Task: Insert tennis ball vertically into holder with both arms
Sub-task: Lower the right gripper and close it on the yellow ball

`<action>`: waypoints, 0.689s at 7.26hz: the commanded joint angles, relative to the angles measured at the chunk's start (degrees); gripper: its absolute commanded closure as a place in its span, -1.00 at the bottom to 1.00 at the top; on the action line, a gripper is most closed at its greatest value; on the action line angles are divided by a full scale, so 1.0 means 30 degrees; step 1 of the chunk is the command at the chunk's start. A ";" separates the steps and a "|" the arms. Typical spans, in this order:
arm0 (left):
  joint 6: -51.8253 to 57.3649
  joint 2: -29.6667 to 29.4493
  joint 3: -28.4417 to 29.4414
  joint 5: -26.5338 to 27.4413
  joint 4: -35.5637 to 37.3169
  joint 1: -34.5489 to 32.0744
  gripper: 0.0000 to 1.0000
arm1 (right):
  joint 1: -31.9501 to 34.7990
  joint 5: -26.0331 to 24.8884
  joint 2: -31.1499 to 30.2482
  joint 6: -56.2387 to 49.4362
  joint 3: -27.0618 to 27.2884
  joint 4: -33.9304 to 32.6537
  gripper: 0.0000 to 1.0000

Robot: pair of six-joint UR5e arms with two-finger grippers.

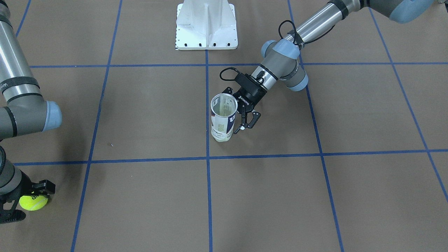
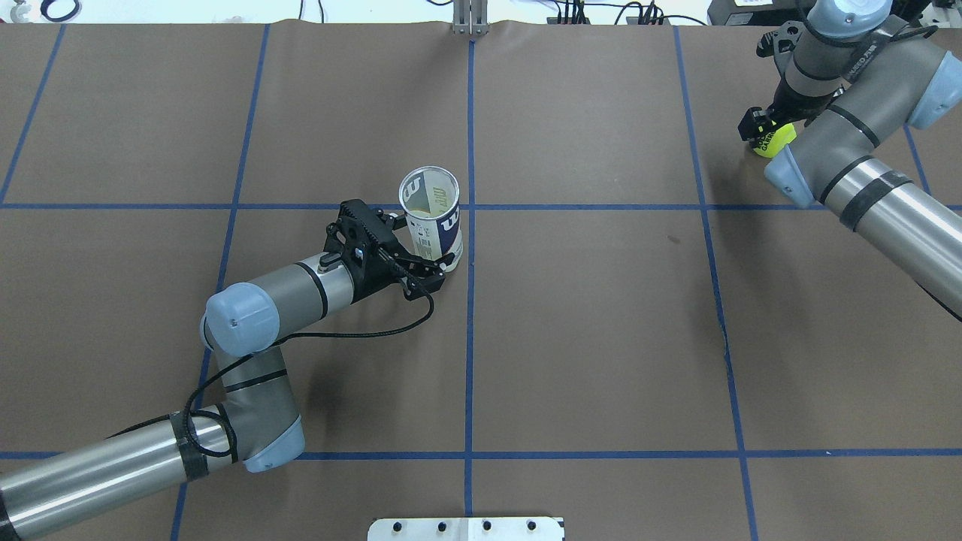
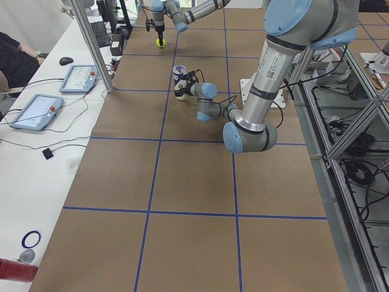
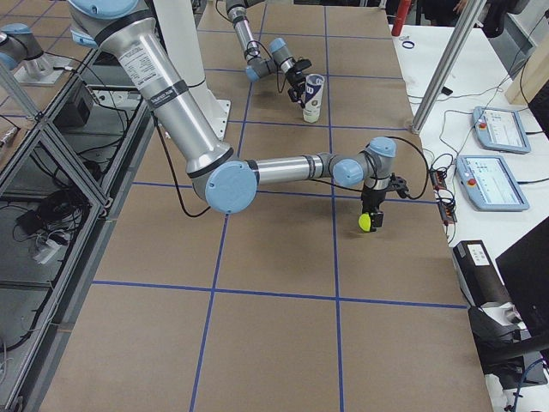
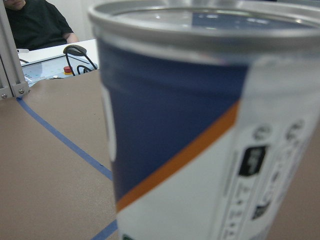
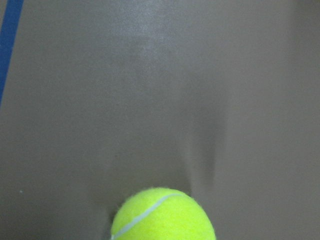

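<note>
The holder (image 1: 223, 119), a clear can with a navy-and-white label and silver rim, stands upright and empty near the table's middle; it also shows in the overhead view (image 2: 432, 218). My left gripper (image 1: 231, 127) reaches in low from the side, its fingers (image 1: 246, 120) open beside the can's lower half. The left wrist view is filled by the can's label (image 5: 200, 140). My right gripper (image 1: 33, 200) is open around a yellow tennis ball (image 1: 32, 203) at the table's far corner, just over the surface; the ball also shows in the overhead view (image 2: 774, 139) and the right wrist view (image 6: 162, 215).
The white metal pedestal base (image 1: 206, 26) stands at the robot's side of the table. Blue tape lines (image 1: 208, 157) divide the brown table cover. Operator desks with tablets (image 4: 497, 180) and a seated person (image 3: 15, 61) lie beyond the far edge.
</note>
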 commanded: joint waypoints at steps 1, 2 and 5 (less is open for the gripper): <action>0.0001 0.0000 0.0000 0.0000 0.0000 -0.0001 -0.97 | -0.0044 -0.0002 0.0015 0.0033 -0.0035 0.0001 -0.70; 0.0001 0.0000 0.0029 0.0000 0.0000 -0.0001 -0.97 | -0.0015 -0.0002 0.0074 0.0149 -0.0006 0.0117 0.13; 0.0030 0.0000 -0.0029 0.0000 0.0000 -0.0030 -0.97 | 0.0886 0.0201 0.0977 0.0238 0.0229 0.0295 1.00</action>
